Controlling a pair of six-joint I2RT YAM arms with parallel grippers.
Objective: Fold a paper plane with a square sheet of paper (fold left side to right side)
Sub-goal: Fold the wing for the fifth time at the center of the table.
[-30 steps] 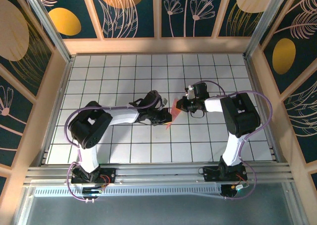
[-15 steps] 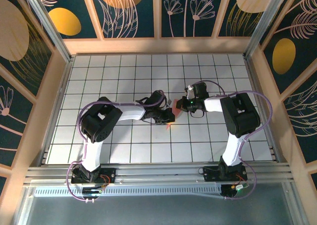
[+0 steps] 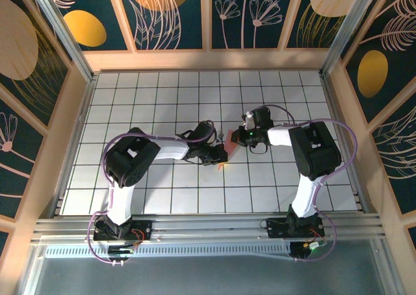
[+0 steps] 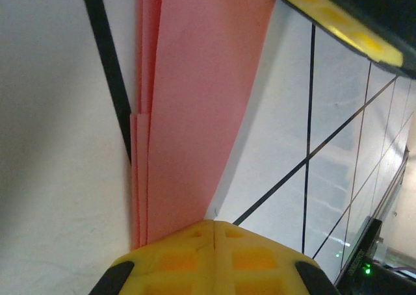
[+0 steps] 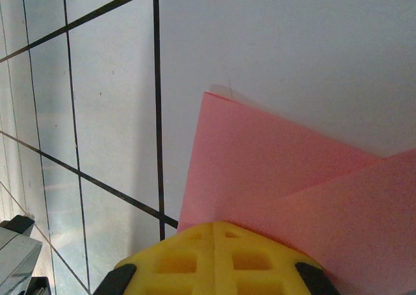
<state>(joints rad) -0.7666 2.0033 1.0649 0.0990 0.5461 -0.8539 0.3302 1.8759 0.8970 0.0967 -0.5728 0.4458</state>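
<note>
**Paper plane** (image 3: 224, 162): salmon-pink, part-folded, lying flat on the white grid table (image 3: 149, 93) near its centre.
- Left wrist view: a long narrow strip with stacked layer edges along its 9 o'clock side.
- Right wrist view: two overlapping flaps, with one corner pointing to 11 o'clock.

**Left gripper** (image 3: 218, 153): at the paper's 7 o'clock. Its yellow fingers are pressed together, with the tips bearing on the paper's end.

**Right gripper** (image 3: 235, 139): at the paper's 1 o'clock. Its fingers are likewise pressed together, with the tips on the paper.
</note>
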